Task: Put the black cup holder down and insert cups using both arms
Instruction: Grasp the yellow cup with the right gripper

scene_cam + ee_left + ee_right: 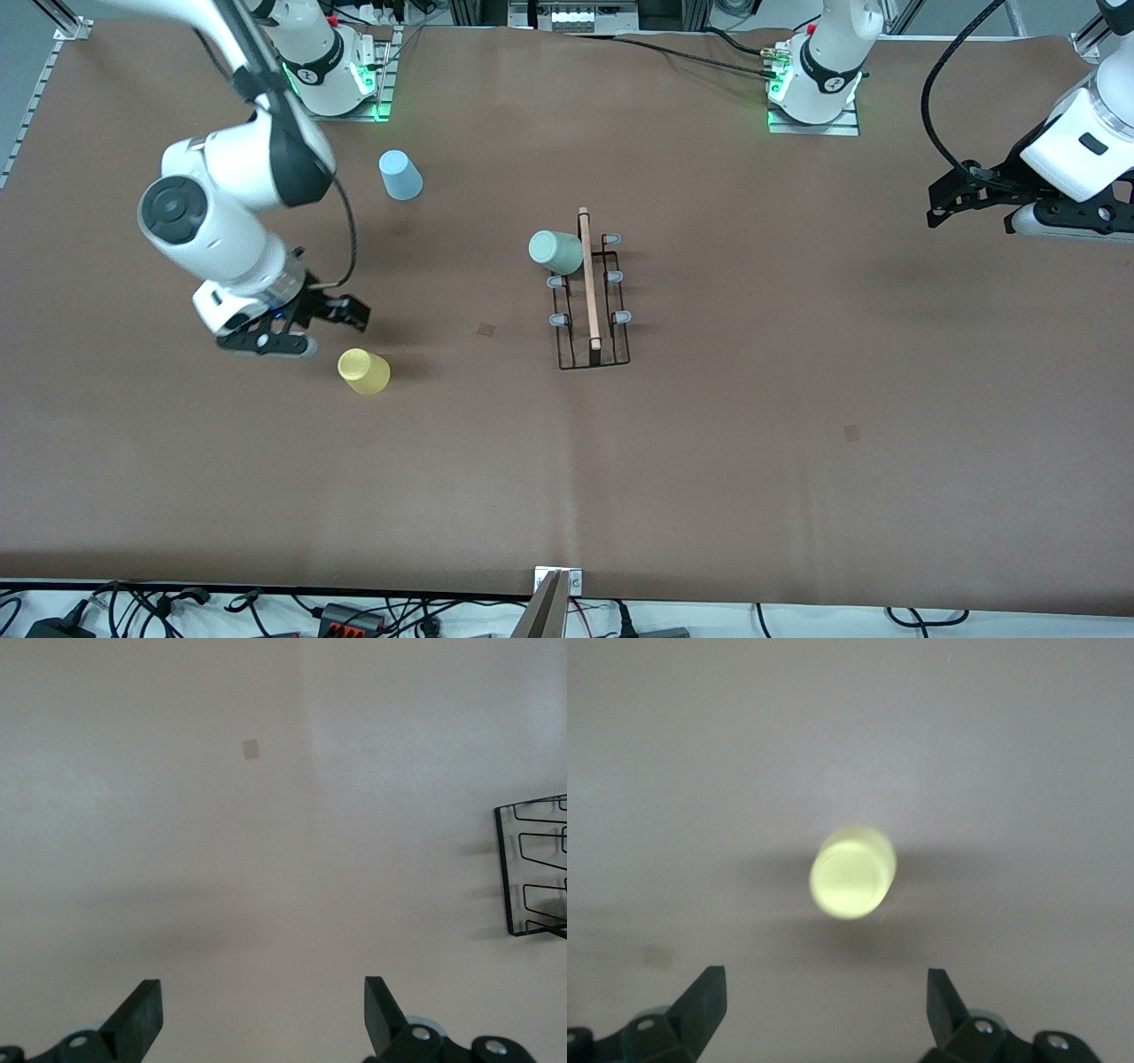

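Note:
The black cup holder stands mid-table, its wooden rod running toward the front camera; one end of it shows in the left wrist view. A pale grey-green cup sits tipped on a prong at the holder's end farthest from that camera. The yellow cup stands alone on the table, with my right gripper open and empty high above it. A light blue cup stands near the right arm's base. My left gripper waits open and empty over the left arm's end.
A small tape square lies between the yellow cup and the holder, and another lies nearer the front camera toward the left arm's end. Cables lie along the table's front edge. A brown cover spreads over the table.

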